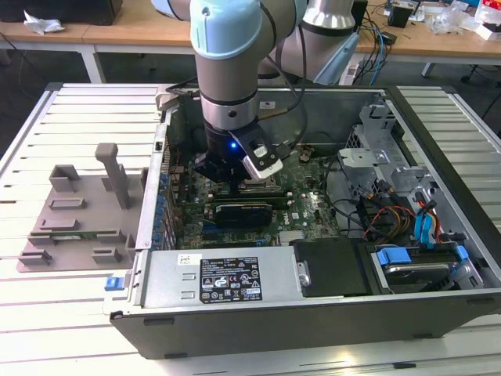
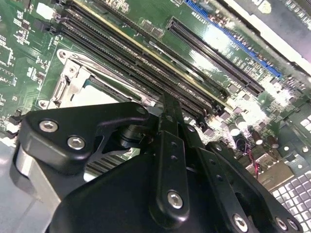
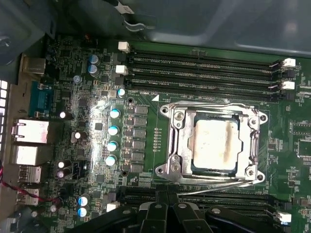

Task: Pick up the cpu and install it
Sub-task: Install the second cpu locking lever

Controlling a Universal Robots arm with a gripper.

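Tool (image 2: 167, 121) vertical over mobo socket w/ seated cpu (image 3: 214, 144); grip shut, empty.

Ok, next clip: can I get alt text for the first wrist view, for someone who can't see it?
The cpu, a pale silvery square, sits inside the metal-framed socket on the green motherboard. Long black memory slots run beside the socket, with round capacitors on another side. The dark linkage of the pincer shows at the picture's edge.
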